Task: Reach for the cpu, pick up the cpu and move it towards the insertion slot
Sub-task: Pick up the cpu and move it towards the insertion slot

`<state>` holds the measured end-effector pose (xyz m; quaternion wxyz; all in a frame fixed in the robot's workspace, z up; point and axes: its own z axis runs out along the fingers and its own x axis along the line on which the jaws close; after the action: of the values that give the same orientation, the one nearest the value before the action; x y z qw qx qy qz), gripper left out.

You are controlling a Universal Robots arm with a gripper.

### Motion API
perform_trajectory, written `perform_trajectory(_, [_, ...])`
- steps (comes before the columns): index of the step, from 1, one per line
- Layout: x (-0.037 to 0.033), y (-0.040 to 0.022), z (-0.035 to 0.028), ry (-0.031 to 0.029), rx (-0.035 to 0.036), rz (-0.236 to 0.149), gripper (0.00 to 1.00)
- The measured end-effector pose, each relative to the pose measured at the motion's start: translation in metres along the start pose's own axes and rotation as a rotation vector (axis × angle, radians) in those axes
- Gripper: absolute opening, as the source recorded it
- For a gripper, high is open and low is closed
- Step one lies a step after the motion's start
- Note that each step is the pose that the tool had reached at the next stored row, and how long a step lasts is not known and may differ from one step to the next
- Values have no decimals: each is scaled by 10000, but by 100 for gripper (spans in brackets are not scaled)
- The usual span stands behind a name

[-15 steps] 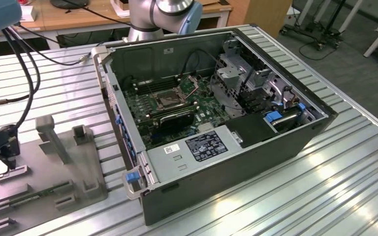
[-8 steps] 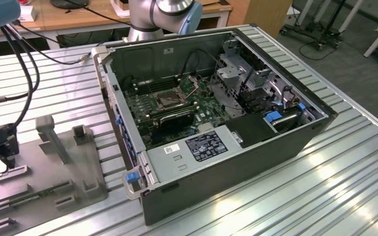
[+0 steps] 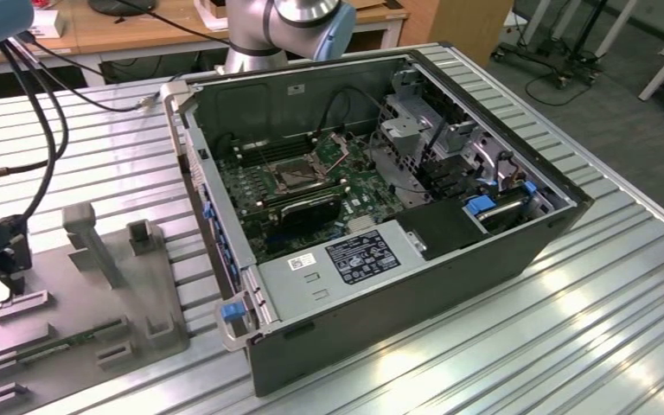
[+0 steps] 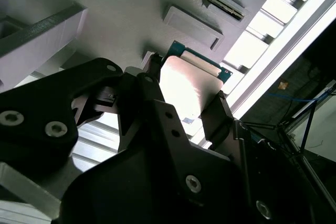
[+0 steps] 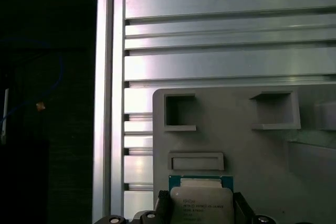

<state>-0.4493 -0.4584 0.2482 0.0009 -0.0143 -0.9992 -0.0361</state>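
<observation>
The gripper (image 4: 185, 92) has its jaws closed narrow on the cpu (image 4: 181, 80). One black finger (image 4: 217, 113) presses against each of two opposite edges, and the pale metal face shows between them. In the first wrist view the cpu (image 5: 201, 205) sits between the same two fingers, its green rim just beside a small oblong shape (image 5: 195, 161) moulded in the grey plate (image 5: 247, 156). I cannot tell whether the cpu is clear of the plate or resting on it. In the exterior view the plate (image 3: 124, 303) lies on the ribbed metal surface (image 3: 563, 328) at the exterior view's left, beside the open computer case (image 3: 424, 285). The insertion slot (image 3: 296, 178) sits inside the case on the green board, well apart from the plate.
</observation>
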Motion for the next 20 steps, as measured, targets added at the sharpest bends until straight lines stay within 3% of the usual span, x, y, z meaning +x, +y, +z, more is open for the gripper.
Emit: perform_trajectory(20, [0,2,-32,2,1,1,55])
